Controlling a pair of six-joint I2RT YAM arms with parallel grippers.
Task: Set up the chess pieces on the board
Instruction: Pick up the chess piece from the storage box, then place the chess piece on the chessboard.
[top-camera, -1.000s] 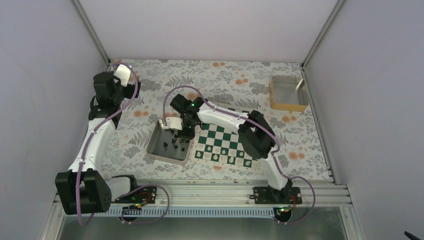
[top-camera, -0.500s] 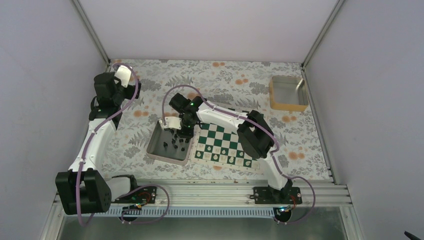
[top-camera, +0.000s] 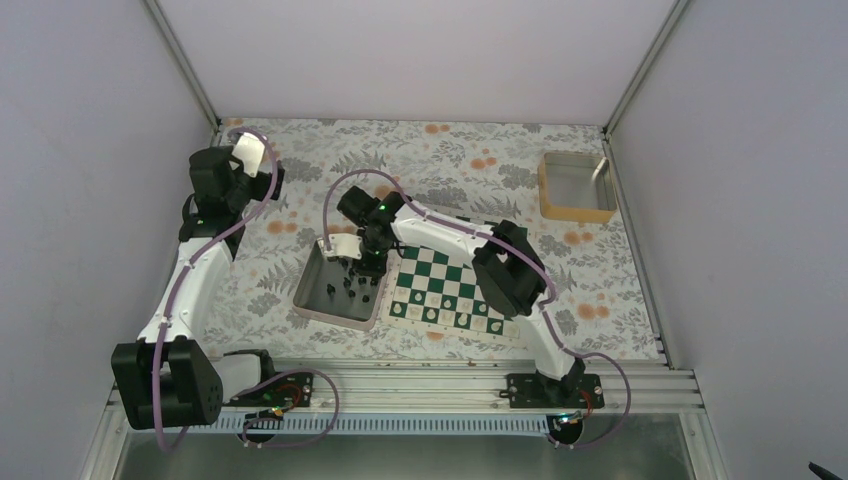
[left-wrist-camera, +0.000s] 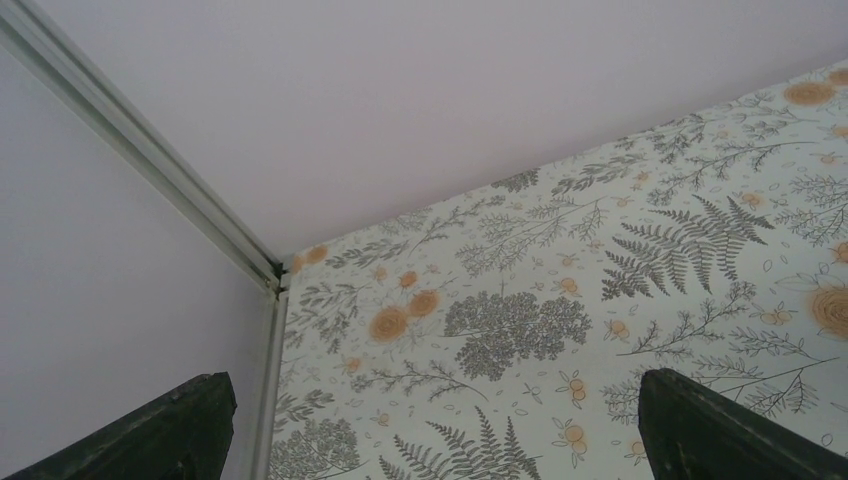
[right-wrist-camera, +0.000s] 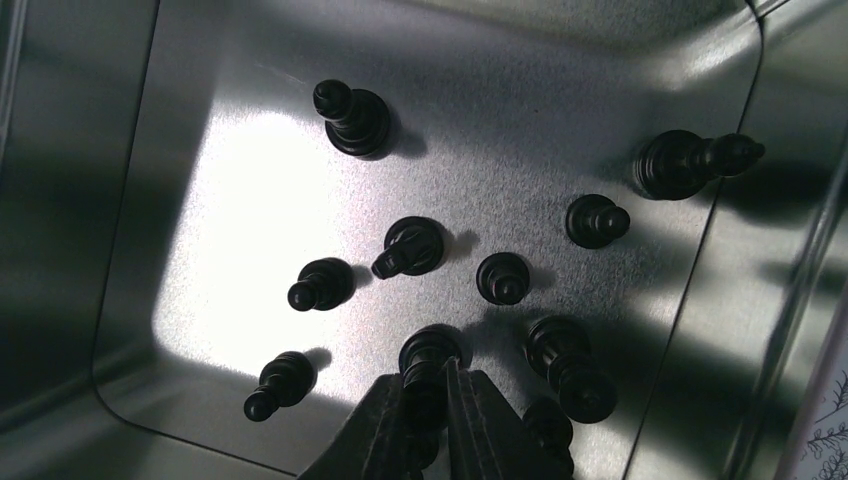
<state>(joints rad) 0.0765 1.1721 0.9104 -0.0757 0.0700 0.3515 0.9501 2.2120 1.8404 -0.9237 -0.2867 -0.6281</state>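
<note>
Right wrist view: the right gripper (right-wrist-camera: 432, 415) is down inside the metal tray (right-wrist-camera: 120, 200), its fingers pinching one black piece (right-wrist-camera: 430, 352). The other chess pieces (right-wrist-camera: 410, 247) stand or lie close around it. The board (top-camera: 455, 290) sits just beside the tray. The left gripper (left-wrist-camera: 432, 385) is spread wide, holding nothing, well apart. The step looks like pick-up. The next move probably calls for a straight lift clear of the neighbours, then across to the board.
</note>
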